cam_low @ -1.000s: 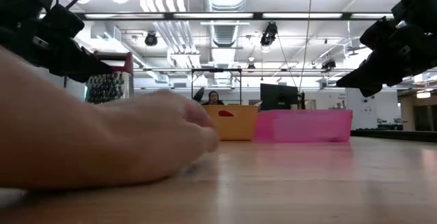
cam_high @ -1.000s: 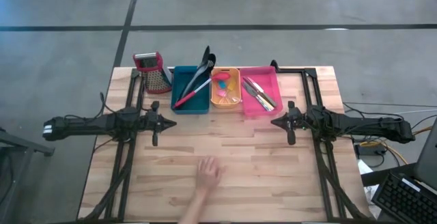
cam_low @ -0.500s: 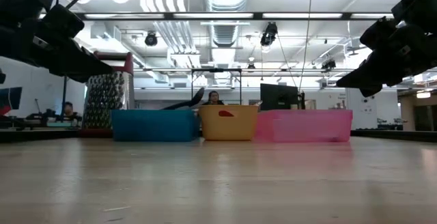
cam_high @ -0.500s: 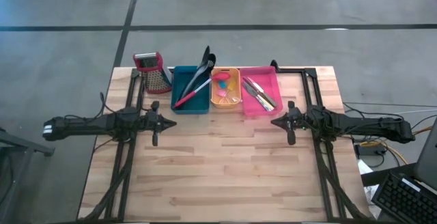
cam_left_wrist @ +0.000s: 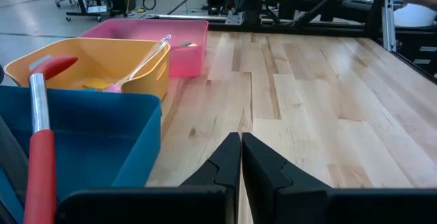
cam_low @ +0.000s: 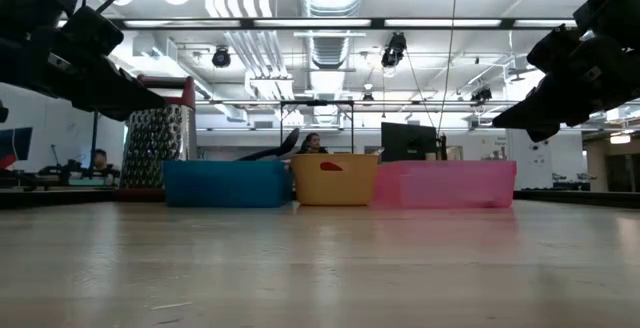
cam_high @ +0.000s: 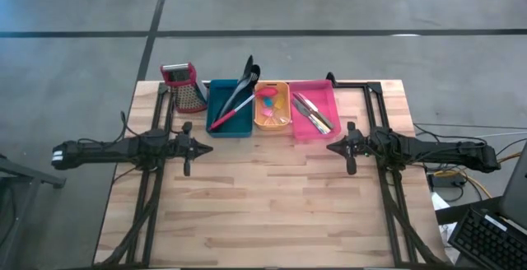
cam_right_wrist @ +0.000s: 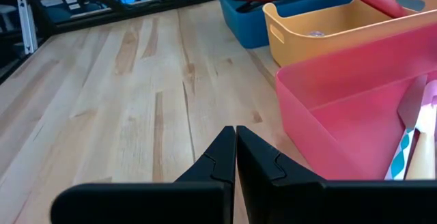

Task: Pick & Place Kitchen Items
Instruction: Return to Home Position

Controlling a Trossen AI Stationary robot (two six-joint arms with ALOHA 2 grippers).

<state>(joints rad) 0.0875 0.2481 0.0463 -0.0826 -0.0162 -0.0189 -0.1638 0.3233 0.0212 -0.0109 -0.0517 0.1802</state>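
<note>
**Both arms level over the worktop, utensils sorted into three bins**

The wooden worktop (cam_high: 272, 204) fills the lower middle of the high view, and its near half is bare wood. Two dark arms reach in level from the frame's side edges, at mid height. The left tool (cam_high: 207, 148) points toward the centre from the left, hanging above the wood just below the teal bin's lower left corner. Its wrist view shows its fingers pressed together with nothing between them. The right tool (cam_high: 331, 147) mirrors it from the right, just below the pink bin's lower right corner. Its fingers are likewise closed tight and empty.

Three rectangular bins stand side by side along the worktop's upper edge. The teal bin (cam_high: 221, 109) is leftmost, the orange bin (cam_high: 282, 122) is in the middle, and the pink bin (cam_high: 306, 130) is on the right. A metal box grater (cam_high: 189, 93) with a red top stands upright just left of the teal bin.

The black utensils (cam_high: 248, 74) lean in the teal bin, their heads sticking out past its upper edge. A red-handled spoon (cam_high: 224, 118) lies slanted in the same bin. The metal tools (cam_high: 311, 109) lie diagonally in the pink bin. Small pieces (cam_high: 268, 100), yellow, pink and blue, sit in the orange bin.

In the low view, a person (cam_low: 313, 143) shows far behind the bins, in the room beyond.
</note>
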